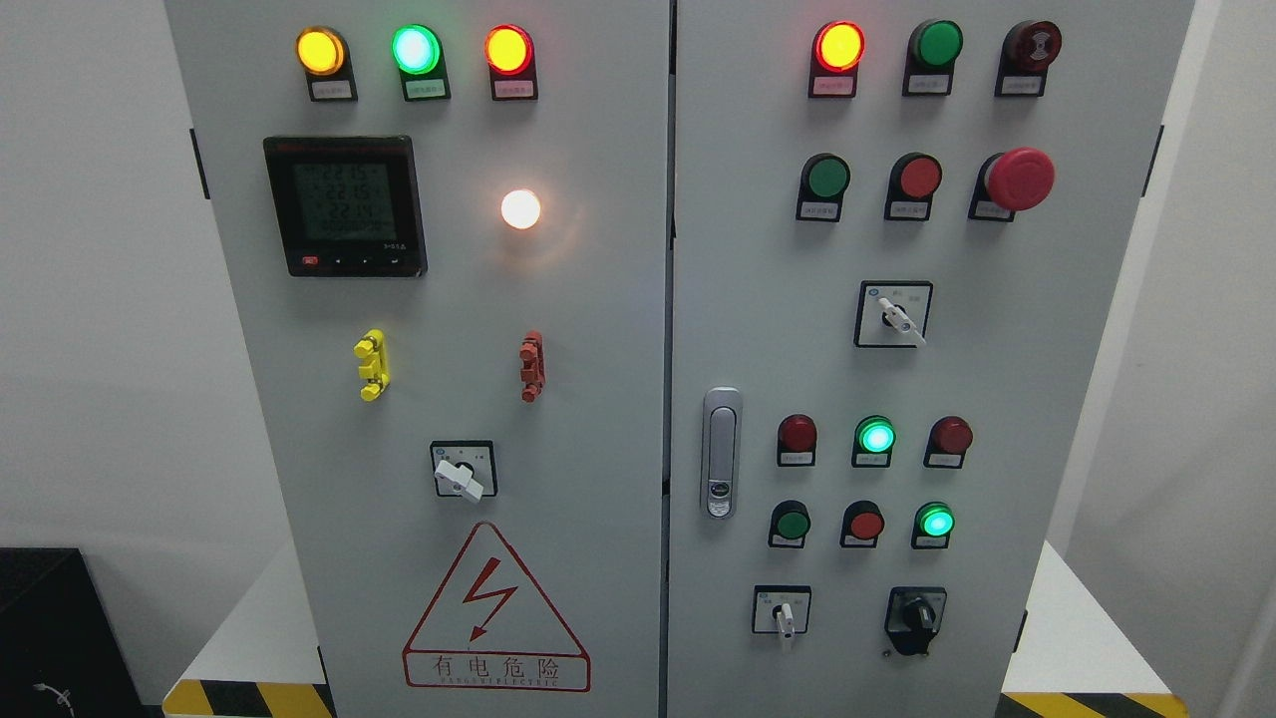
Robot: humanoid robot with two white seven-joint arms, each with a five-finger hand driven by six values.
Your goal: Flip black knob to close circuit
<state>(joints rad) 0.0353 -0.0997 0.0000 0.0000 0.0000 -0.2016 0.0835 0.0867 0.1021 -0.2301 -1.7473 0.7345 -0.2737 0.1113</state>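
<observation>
Black knob [915, 618] (lower right), unobstructed

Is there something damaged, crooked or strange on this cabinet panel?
Nothing looks broken or loose. The black knob at the lower right door sits intact in its plate. The white selectors point diagonally, which is probably just their setting. The white lamp glares strongly. No hand is in view.

Bright, even light, sharp focus; white lamp [520, 208] glares on the panel.
</observation>
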